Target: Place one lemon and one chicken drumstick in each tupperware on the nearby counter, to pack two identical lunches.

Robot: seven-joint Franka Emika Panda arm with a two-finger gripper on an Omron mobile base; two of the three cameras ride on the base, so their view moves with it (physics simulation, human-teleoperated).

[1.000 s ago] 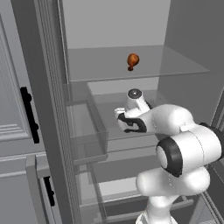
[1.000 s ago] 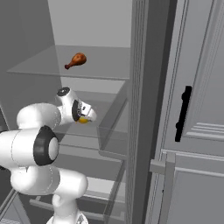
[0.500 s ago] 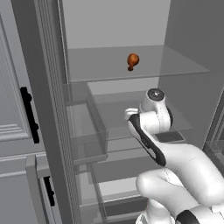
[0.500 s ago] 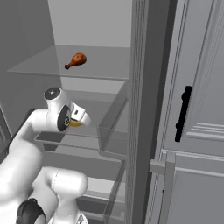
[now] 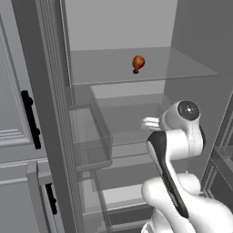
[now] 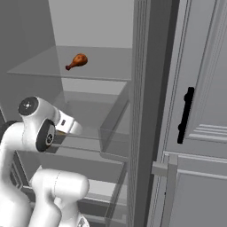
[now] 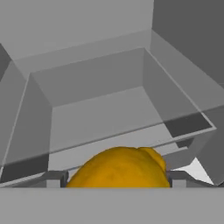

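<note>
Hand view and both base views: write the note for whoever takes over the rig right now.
Gripper: a lemon sits right at the fingertips in the hand view; it is gripped, with a finger showing on either side of it.
Arm: reaching into the open fridge, above the clear drawer.
Chicken drumstick: one lies untouched on the glass shelf above the arm.
Done: nothing packed as far as these views show.
Left: carry the lemon to a tupperware on the counter, then the drumstick, then the second set.

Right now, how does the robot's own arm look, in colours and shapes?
The arm has smooth, rounded white shells with a long black band along one link. Its joint cap is a dark grey disc with a small pale dot; the right base view shows a matching cap. No cables show.
</note>
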